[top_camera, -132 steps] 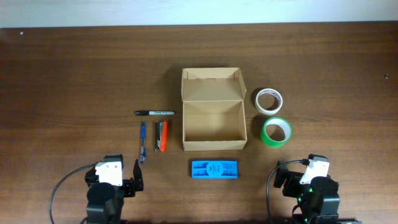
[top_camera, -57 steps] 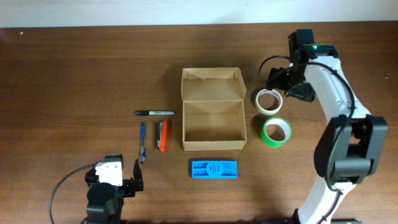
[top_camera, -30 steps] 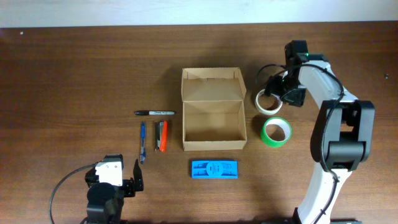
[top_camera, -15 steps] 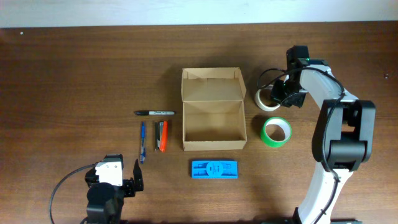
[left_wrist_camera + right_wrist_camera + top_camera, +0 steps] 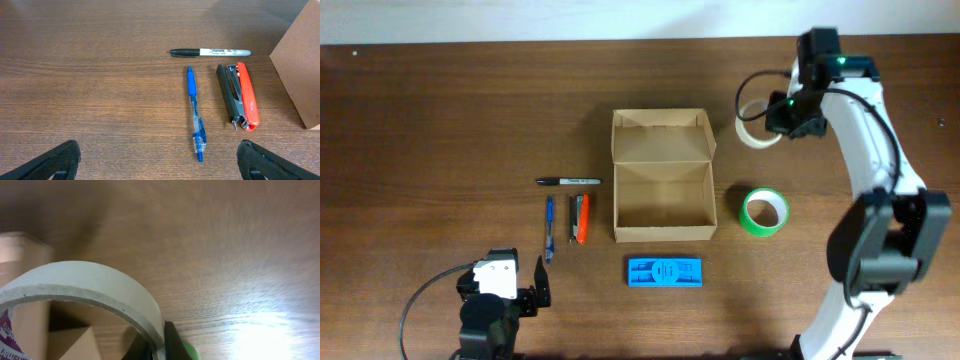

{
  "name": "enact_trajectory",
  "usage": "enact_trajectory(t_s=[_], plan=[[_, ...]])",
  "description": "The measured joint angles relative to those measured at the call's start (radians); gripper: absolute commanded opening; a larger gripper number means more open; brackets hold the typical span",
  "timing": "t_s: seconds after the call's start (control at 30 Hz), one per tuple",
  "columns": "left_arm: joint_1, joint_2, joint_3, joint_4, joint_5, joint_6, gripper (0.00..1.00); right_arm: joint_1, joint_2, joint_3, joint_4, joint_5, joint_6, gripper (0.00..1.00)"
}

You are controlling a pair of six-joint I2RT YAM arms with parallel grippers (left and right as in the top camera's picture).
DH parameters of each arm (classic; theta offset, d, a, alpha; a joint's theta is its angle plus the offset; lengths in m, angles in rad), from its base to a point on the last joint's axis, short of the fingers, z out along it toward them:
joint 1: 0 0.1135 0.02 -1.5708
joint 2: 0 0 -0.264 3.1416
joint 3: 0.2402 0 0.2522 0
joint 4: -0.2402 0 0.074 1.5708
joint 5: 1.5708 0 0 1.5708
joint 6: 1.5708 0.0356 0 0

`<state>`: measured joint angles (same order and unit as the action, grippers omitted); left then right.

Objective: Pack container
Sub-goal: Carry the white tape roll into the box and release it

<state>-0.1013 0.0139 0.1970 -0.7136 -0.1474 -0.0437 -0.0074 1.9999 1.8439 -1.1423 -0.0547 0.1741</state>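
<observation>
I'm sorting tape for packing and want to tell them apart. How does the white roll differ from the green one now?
The white roll is cream; the green roll is bright green. The white roll is pinched in the right tool and tilted; the green roll lies flat on the table, untouched. Both are rings of similar size, right of the box.

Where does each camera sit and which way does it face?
Overhead: above the table, looking down at the box; both arms show.
Left wrist: low on the left arm, facing stapler and pen; open left gripper frames it.
Right wrist: on the raised arm, looking down; right gripper pinches white tape roll.
Shared: overhead also shows stapler, pen.
</observation>
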Motion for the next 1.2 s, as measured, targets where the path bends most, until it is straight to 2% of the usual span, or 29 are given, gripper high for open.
enact_trajectory(t_s=[0.17,0.33,0.47,0.77,1.03,1.2], plan=[[0.0,0.0,0.0,0.0,0.0,0.0,1.0,0.099,-0.092,0.031,-0.039,-0.041,-0.193,0.04],[0.0,0.0,0.0,0.0,0.0,0.0,1.0,0.29,-0.106,0.034,-0.127,-0.111,-0.483,0.04],[0.0,0.0,0.0,0.0,0.0,0.0,1.0,0.428,-0.098,0.034,-0.143,-0.103,-0.604,0.04],[0.0,0.0,0.0,0.0,0.0,0.0,1.0,0.542,-0.082,-0.005,-0.159,-0.005,-0.721,0.04],[0.0,0.0,0.0,0.0,0.0,0.0,1.0,0.546,-0.08,-0.143,-0.048,0.036,-0.737,0.04],[0.0,0.0,0.0,0.0,0.0,0.0,0.99,0.546,-0.072,-0.167,0.016,0.045,-0.745,0.04]])
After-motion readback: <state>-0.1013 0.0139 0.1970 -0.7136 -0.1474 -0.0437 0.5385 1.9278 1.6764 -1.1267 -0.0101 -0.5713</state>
